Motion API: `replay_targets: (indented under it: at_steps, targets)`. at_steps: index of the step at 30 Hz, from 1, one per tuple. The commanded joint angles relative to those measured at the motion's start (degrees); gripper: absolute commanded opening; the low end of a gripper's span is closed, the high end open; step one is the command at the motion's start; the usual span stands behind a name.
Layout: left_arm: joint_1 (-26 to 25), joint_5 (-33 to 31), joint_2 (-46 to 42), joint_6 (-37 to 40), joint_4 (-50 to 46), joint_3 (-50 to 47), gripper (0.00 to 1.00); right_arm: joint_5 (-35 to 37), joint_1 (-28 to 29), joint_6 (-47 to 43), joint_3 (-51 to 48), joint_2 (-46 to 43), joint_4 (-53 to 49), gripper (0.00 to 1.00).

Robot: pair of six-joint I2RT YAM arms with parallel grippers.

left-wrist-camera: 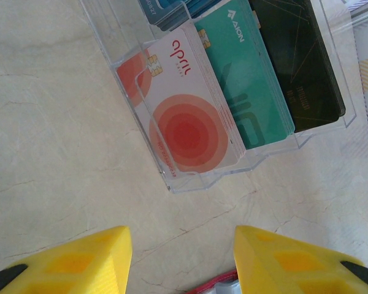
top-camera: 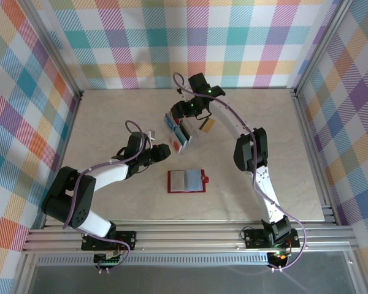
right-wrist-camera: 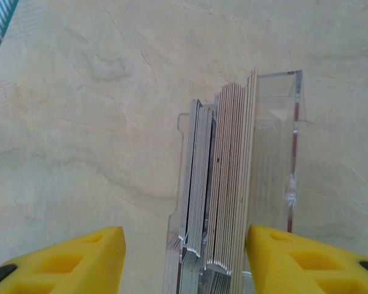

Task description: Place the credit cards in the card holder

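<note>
**Handling.** The credit cards (right-wrist-camera: 230,184) are thin, stiff plastic, light and slick. They stand packed on edge in the clear rack (right-wrist-camera: 276,153), so there is no room for a finger betw. faces. Judgement: pinch one card by its exposed top edge or across its short sides, then lift straight up. A card lying flat would need an edge raised first. The rack looks light too and may slide or tip if the pull drags.

**Location.** Rack w/ cards sits at the middle of the bench (top-camera: 264,110). It is beyond the card holder (top-camera: 187,181), which lies open and flat, apart from the rack. Left wrist view: white-red card (left-wrist-camera: 187,122) in the front slot, teal card (left-wrist-camera: 245,79) behind it, dark card (left-wrist-camera: 300,67) last. One gold card (top-camera: 207,127) lies flat just beside the rack.

**Arm pose.** Right arm reaches far fwd, elbow raised, wrist turned down over the rack. The right gripper (right-wrist-camera: 184,239) hangs above it with jaws apart at mid width, straddling the card pack and closed on nothing visible.

Left arm lies low, stretched twd the rack's front. The left gripper (left-wrist-camera: 181,239) has its jaws apart at mid width, with bench showing betw. them. A red-edged item (left-wrist-camera: 218,285) shows low betw. the fingers; cannot tell if it is held.
</note>
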Motion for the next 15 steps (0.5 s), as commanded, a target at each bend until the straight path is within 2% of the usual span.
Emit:
replay_targets:
  at_steps: [1,15]
  targets:
    - [0.76,1.28,-1.76,-0.21,0.03,1.1,0.48,-2.27,0.14,-1.5,2.3,1.1,-2.93,0.53]
    - [0.88,1.06,-1.14,-0.17,-0.42,1.65,0.47,-6.4,0.14,-1.93,2.62,0.32,-3.47,0.46]
